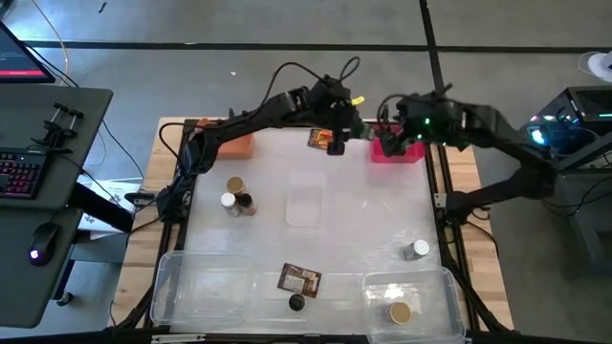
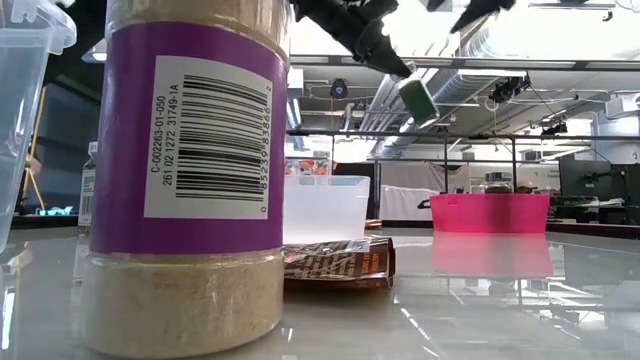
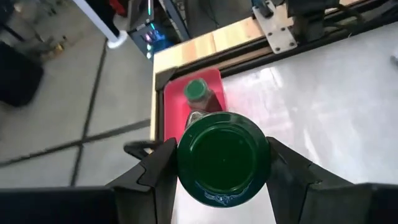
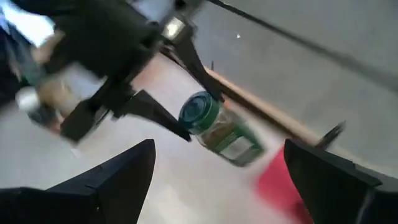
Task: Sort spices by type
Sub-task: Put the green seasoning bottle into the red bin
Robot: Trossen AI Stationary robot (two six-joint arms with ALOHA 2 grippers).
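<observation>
Above the far edge of the table, a jar with a green lid (image 3: 224, 154) hangs in the air, clamped between the two fingers of the left gripper (image 3: 222, 163), which press on its sides. From the right wrist the same jar (image 4: 219, 129) shows tilted, lid toward the camera, near the pink bin (image 1: 397, 148). A second green-lidded jar (image 3: 198, 92) already stands inside that bin. The right gripper (image 4: 217, 177) is high above the bin, its fingers spread wide with nothing between them.

Elsewhere on the table, a flat brown packet (image 1: 319, 139) lies at the far edge by the left gripper, and another packet (image 1: 298, 279) lies toward the near side with a black-lidded jar (image 1: 296, 303) just beside it. Three jars (image 1: 235, 196) cluster on the left part of the table, near the orange bin (image 1: 239, 145). A white-lidded jar (image 1: 417, 250) stands alone on the right. A tan-lidded jar (image 1: 400, 312) sits in the clear tray (image 1: 448, 287) at the near right.
</observation>
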